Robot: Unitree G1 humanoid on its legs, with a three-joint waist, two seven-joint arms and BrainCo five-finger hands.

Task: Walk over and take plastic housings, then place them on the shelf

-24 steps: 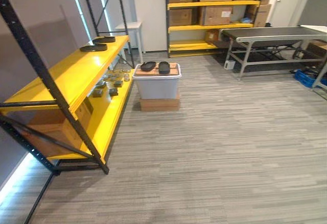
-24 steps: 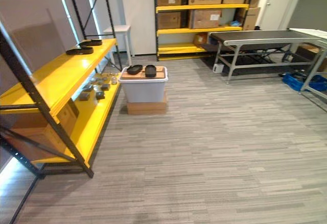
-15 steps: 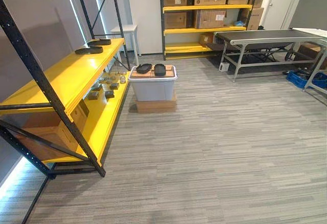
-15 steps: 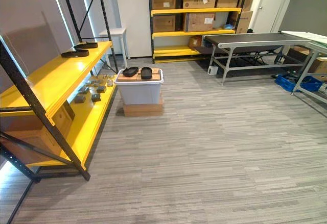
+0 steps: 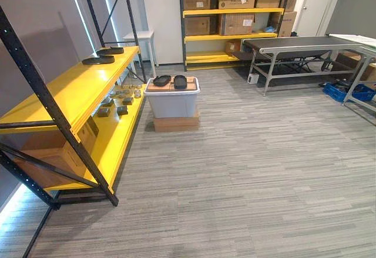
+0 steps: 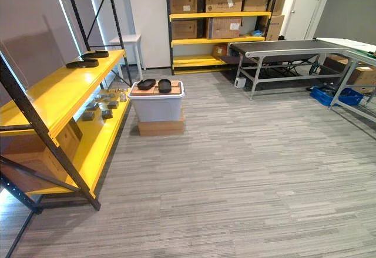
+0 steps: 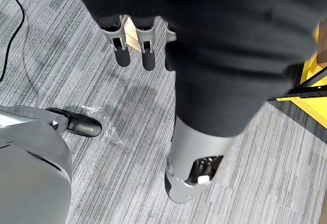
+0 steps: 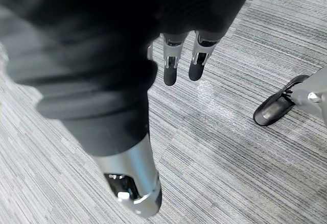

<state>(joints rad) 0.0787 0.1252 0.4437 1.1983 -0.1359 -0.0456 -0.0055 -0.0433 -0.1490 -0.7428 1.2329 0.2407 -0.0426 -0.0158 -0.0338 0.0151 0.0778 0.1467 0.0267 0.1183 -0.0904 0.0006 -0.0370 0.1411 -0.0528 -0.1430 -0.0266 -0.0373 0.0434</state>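
Roughly halfway, prob. | 2 dark plastic housings (image 5: 161, 80) on lid of grey bin (image 5: 172, 102), well ahead, untaken | 2 similar pcs (image 5: 98, 60) on yellow shelf (image 5: 70, 87) | left hand (image 7: 121, 54) & right hand (image 8: 170, 70) hang empty, fingers straight | todo: walk up, grab, shelve

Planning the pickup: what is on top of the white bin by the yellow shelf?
Two black housings lie side by side on a brown board covering the white bin; its contents are hidden.
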